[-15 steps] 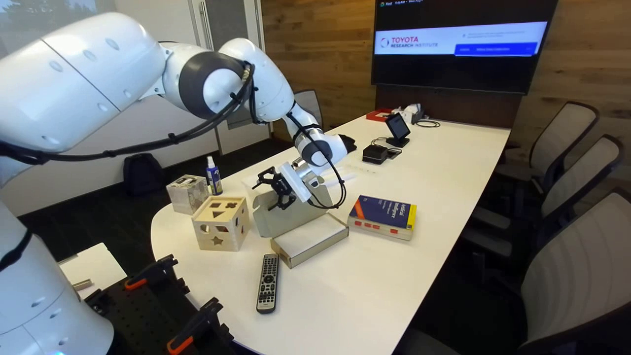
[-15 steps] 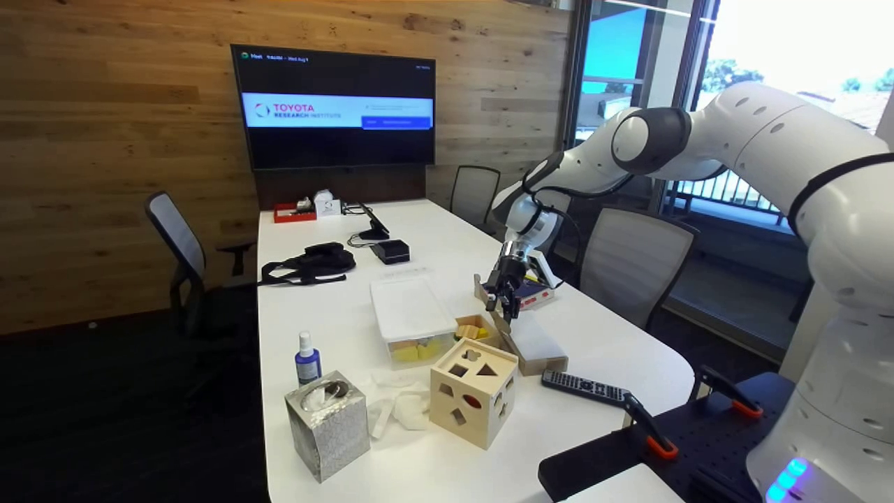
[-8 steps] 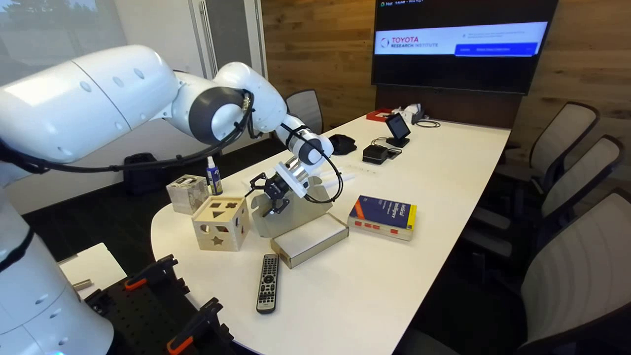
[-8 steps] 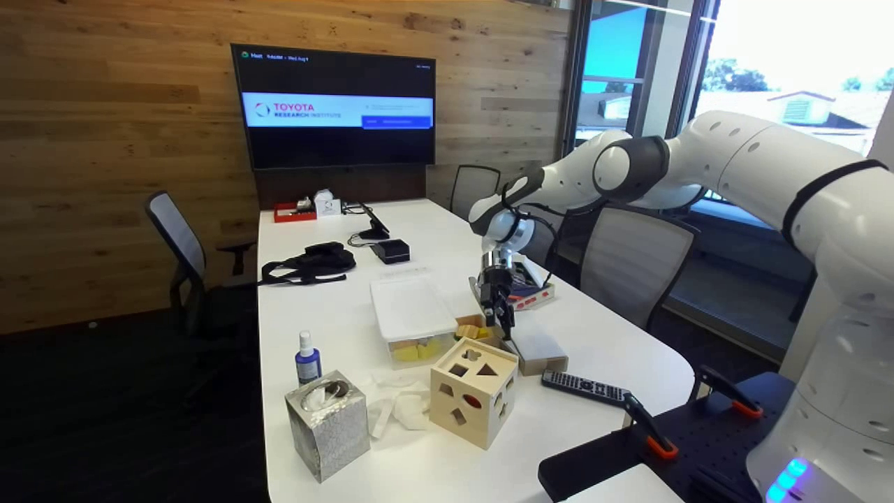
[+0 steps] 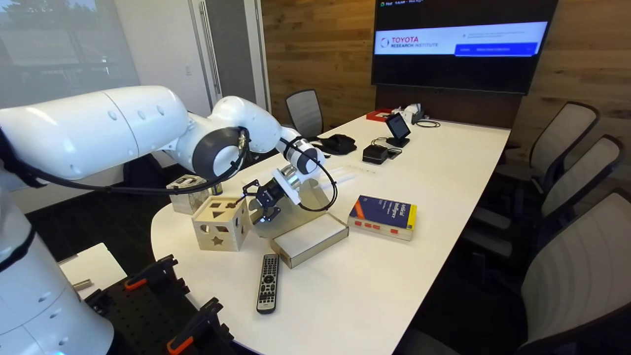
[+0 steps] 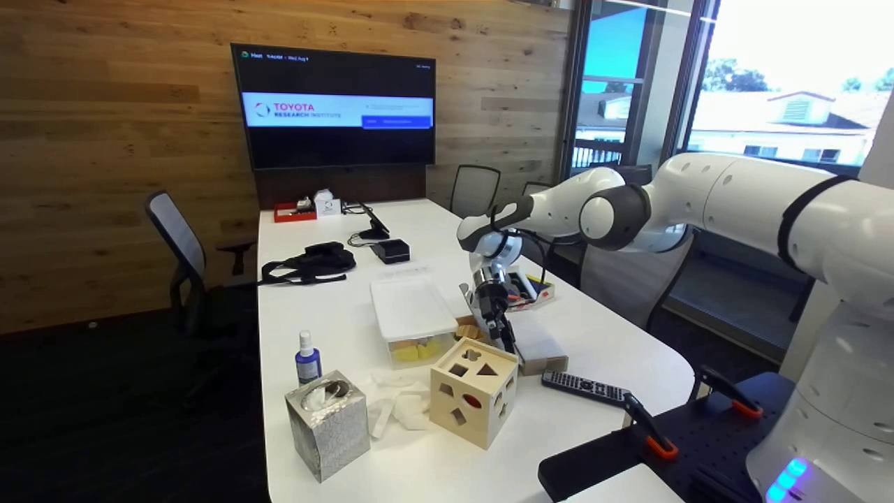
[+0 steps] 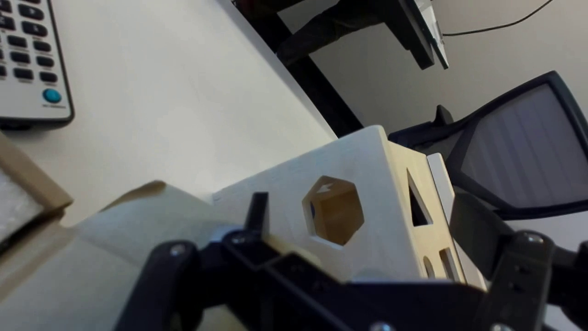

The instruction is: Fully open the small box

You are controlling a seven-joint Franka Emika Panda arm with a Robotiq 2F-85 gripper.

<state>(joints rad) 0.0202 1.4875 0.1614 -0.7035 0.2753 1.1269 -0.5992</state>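
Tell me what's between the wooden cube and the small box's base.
The box's open lid, partly hidden by the fingers, shows between them in the wrist view.

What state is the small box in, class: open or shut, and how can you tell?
Open. In an exterior view, the lid is folded back off the small box, leaving the pale surface inside uncovered.

A wood-plank wall (image 6: 126, 140) backs the screen (image 6: 335, 148). In an exterior view, bright windows (image 6: 782, 84) stand right of the screen, a white surface (image 6: 321, 311) stretches below it, and a mesh chair (image 6: 177, 227) stands lower left
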